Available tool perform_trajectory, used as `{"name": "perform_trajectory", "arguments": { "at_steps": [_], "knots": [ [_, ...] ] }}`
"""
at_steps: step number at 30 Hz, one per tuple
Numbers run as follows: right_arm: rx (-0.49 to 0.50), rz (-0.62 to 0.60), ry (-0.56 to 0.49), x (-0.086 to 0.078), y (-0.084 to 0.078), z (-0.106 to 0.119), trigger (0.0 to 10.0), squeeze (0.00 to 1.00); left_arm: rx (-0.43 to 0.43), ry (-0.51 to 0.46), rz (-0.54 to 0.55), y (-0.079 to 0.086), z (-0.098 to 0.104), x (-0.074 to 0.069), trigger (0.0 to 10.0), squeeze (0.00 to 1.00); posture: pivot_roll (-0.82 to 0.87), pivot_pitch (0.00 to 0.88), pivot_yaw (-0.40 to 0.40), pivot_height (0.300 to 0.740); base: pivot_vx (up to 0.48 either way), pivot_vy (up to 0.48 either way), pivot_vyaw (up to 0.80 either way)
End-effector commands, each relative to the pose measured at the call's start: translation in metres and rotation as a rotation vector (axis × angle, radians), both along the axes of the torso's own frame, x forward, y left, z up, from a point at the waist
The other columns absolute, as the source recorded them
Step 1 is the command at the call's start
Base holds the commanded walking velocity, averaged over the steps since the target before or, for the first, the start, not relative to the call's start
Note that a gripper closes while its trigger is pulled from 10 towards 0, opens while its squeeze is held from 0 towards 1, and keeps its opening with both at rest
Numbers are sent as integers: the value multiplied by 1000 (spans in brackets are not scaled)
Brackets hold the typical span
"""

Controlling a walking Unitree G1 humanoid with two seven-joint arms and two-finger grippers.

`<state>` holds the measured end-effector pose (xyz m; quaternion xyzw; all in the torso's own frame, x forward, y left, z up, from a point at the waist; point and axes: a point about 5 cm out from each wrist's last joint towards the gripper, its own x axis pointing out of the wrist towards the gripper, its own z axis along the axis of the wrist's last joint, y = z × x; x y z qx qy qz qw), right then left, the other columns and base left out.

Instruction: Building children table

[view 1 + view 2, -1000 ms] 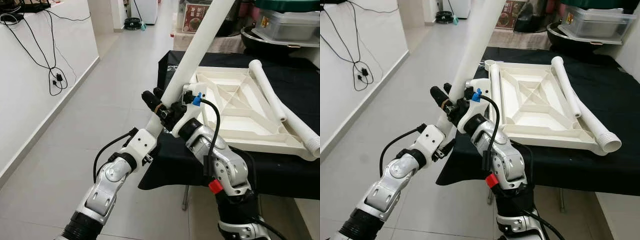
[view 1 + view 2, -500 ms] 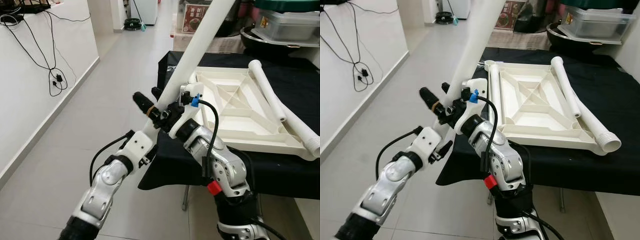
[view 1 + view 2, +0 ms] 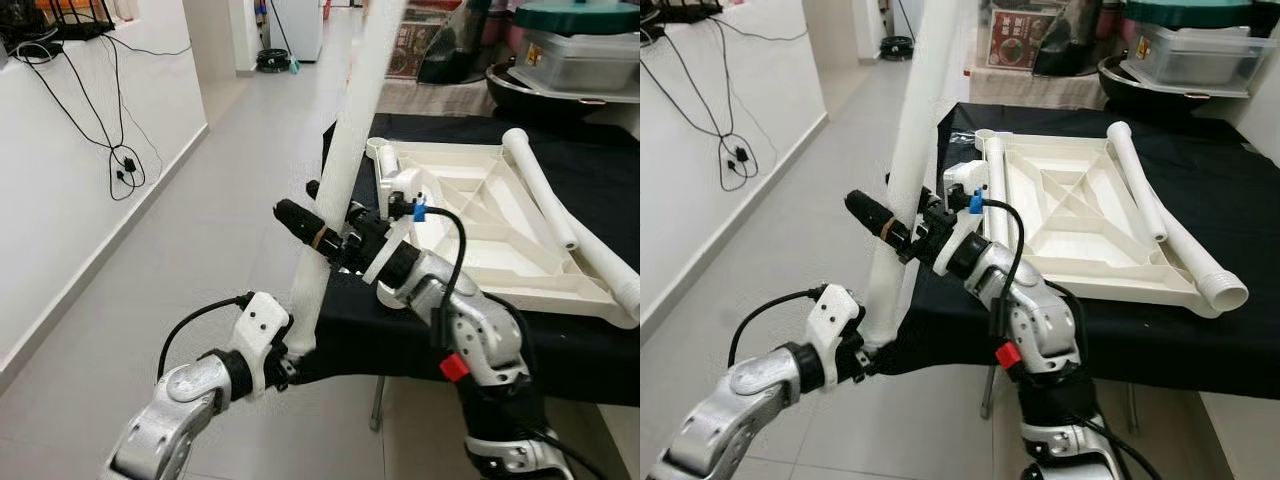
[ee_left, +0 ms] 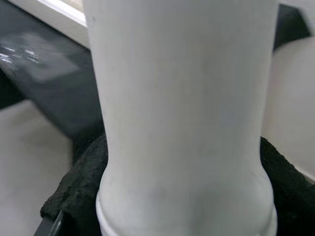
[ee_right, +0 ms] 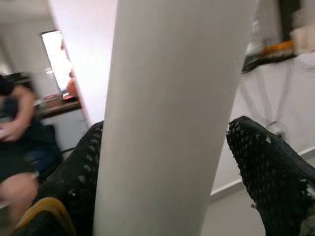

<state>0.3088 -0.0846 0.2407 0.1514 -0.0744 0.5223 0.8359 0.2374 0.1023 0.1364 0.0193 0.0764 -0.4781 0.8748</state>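
Mid-assembly beside a black-draped table: one long white table leg held nearly upright off the table's near-left corner, clamped in two places. Right gripper closed around the leg at mid-height, black fingers pressed on either side of the tube; left gripper lower down, closed on the flared bottom end of the same leg. Upturned white tabletop lying ribbed side up on the cloth, just beside the raised leg, with an open round socket at its far-left corner. Two more loose legs resting along the right edge — not yet fitted. A seated person blurred in the background of the right wrist view.

Step in hand, by the look of it: carrying the leg towards a corner socket. Next move likely calls for swinging the leg over the tabletop, lining its end up with a socket, then pressing or twisting it home — with both grips kept firm against the long tube's leverage.
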Motion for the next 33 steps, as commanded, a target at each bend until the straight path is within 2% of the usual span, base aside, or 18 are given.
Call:
{"name": "perform_trajectory", "arguments": {
  "at_steps": [1, 4, 11, 16, 19, 21, 28, 33],
  "knots": [
    [-22, 95, 40, -3, 3, -4, 10000, 0, -13, 18, -121, -7, 2, -14, 10000, 0, 56, 6, -19, 740, 0, 0, 0],
    [-47, 164, 66, -7, 1, -8, 10000, 0, 29, 43, -166, -2, -4, -24, 10000, 0, 51, 19, -16, 740, 0, 0, 0],
    [-69, 220, 119, -10, 0, -14, 10000, 0, 87, 52, -203, 4, -7, -29, 10000, 0, 49, 27, -18, 740, 0, 0, 0],
    [-75, 248, 134, -13, 2, -14, 10000, 0, 87, 25, -191, 5, -3, -25, 10000, 0, 46, 29, -19, 740, 0, 0, 0],
    [-47, 285, 157, -17, 7, -15, 10000, 0, 63, 10, -164, -2, 0, -14, 10000, 0, 48, 31, -24, 740, 0, 0, 0],
    [-39, 295, 163, -19, 9, -15, 10000, 0, 57, 5, -163, -4, 0, -12, 10000, 0, 44, 31, -23, 740, 0, 0, 0],
    [-35, 342, 160, -26, 16, -14, 10000, 0, 46, 7, -177, -9, -1, -13, 10000, 0, 38, 35, -19, 740, 0, 0, 0],
    [-31, 349, 150, -27, 17, -11, 10000, 0, 5, 50, -193, -12, -3, -21, 10000, 0, 36, 36, -18, 740, 0, 0, 0]
  ]
}}
